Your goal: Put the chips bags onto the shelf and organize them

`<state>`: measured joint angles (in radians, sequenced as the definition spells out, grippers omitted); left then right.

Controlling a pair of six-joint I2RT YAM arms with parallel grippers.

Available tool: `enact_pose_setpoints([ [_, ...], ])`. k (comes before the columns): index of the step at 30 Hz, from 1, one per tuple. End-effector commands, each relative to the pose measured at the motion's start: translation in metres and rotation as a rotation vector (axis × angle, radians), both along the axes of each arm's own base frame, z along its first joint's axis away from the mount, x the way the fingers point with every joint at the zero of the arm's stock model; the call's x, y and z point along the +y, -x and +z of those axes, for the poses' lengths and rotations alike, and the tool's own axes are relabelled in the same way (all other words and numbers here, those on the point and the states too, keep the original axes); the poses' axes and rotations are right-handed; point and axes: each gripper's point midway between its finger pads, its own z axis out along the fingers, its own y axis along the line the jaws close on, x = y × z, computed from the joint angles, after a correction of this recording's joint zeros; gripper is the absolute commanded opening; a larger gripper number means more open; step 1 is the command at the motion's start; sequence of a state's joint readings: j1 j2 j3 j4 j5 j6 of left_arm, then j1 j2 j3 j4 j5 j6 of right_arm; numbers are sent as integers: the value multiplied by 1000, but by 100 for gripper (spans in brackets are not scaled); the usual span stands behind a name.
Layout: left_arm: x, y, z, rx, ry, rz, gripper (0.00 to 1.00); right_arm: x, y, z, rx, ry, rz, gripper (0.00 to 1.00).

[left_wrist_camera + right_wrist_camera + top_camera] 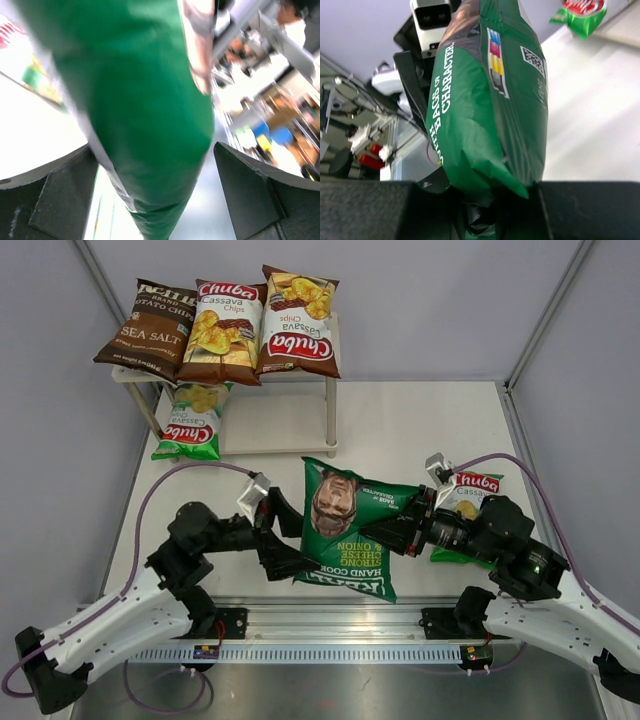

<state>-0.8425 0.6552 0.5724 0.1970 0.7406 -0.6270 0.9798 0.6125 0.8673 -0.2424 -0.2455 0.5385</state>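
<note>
Dark green bag (350,530) hung mid-table — right gripper (405,523) clamped its 3 o'clock end, left gripper (292,535) spread wide at 9 o'clock — shelf (275,425) at 11 o'clock.

High rear overview, close wrist views, all sharing dark green bag (347,538)

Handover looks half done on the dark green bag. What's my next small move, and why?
Probably close the left pincer on the dark green bag. Its jaws stand wide open around one end of the bag, while the right pincer is pinched on the opposite end, so the right arm appears to carry it alone.
</note>
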Motion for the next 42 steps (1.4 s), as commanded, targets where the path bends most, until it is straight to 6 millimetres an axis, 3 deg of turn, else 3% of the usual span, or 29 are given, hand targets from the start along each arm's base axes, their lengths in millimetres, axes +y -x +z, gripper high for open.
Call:
enact_pose_setpoints([
  [1,13,-25,43,-20,193,217,99,-13,-18,53,-91,-209,-135,13],
  [2,20,-26,54,-41,261,250,99,-17,-25,57,-95,-232,-180,13],
  [4,31,-34,51,-10,337,327,99,-26,-29,70,-111,-297,-223,12],
  [5,39,-34,61,-25,407,347,99,-32,-34,75,-119,-349,-265,12],
  [9,57,-34,68,-32,569,394,99,-37,-39,88,-124,-480,-296,11],
  [10,59,-35,70,-42,591,397,99,-40,-38,100,-135,-546,-292,11],
  [11,61,-33,74,-64,627,390,99,-38,-41,95,-128,-561,-300,11],
  [20,62,-38,90,-67,764,377,99,-47,-54,108,-132,-870,-334,10],
  [24,57,-45,97,-59,769,383,99,-36,-59,105,-120,-915,-307,9],
  [29,60,-72,80,15,734,525,99,-42,-53,114,-134,-978,-286,9],
  [33,63,-60,92,-34,778,478,99,-34,-56,110,-125,-968,-274,9],
  [37,61,-36,111,-105,830,344,99,-25,-62,104,-108,-971,-272,9],
  [42,48,-35,114,-110,805,295,99,-6,-70,98,-81,-942,-248,9],
])
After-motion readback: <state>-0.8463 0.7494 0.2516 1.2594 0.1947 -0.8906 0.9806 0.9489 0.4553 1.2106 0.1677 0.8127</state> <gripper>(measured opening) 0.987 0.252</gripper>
